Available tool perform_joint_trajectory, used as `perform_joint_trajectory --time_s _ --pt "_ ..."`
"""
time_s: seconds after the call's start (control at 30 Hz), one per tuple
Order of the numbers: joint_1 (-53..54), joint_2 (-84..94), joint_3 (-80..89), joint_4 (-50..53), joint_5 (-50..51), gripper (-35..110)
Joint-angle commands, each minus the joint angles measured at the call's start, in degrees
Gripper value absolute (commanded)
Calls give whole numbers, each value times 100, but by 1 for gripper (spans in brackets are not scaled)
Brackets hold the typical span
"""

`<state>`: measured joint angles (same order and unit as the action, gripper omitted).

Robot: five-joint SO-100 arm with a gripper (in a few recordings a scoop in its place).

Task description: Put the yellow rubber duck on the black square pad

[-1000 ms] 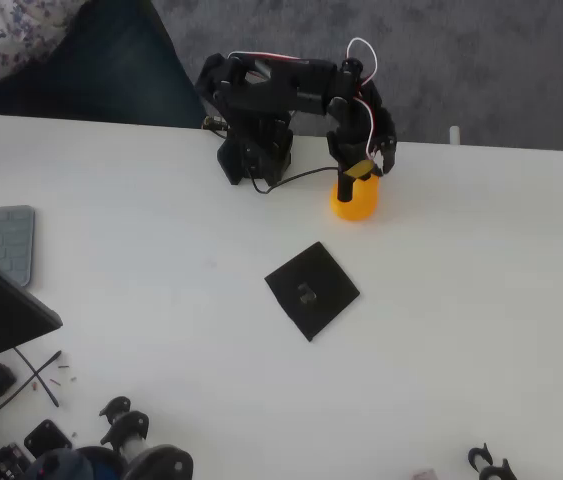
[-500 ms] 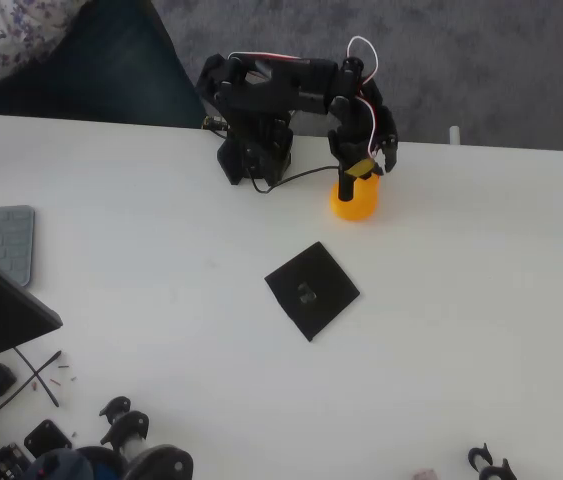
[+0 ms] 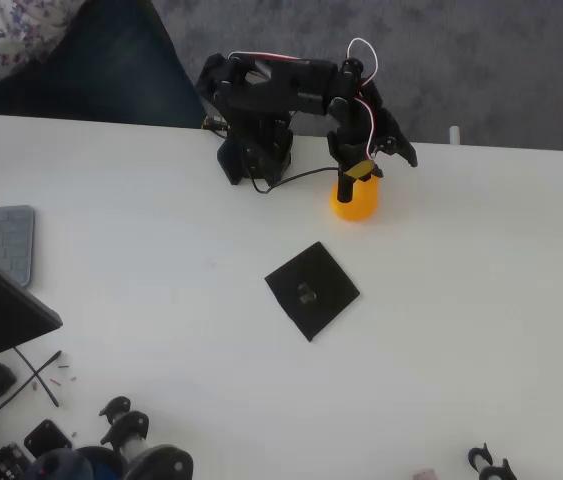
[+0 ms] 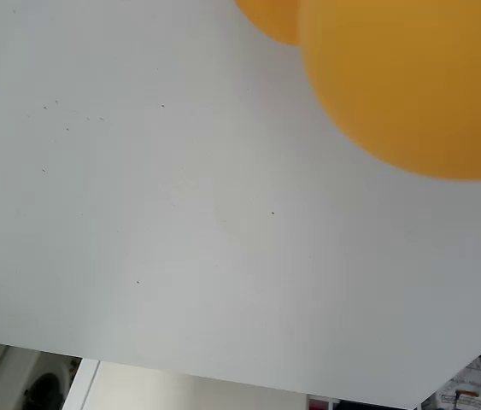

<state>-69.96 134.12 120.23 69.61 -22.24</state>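
duck [image 3: 354, 200]: facing unclear | gripper [image 3: 373, 168]: spread wide above it | pad [image 3: 312, 290]: apart, corner-up

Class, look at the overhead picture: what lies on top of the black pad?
Nothing lies on the pad but its own small grey mark. The duck sits apart on the table, under the gripper.
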Motion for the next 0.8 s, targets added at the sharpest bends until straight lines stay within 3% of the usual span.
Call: perform_joint_trajectory --time_s 0.0,0.5,0.77 --pt "9 132 -149 44 -62 25" --pt "0 -404 290 70 -35 25" --pt "0 -870 35 694 -53 25"
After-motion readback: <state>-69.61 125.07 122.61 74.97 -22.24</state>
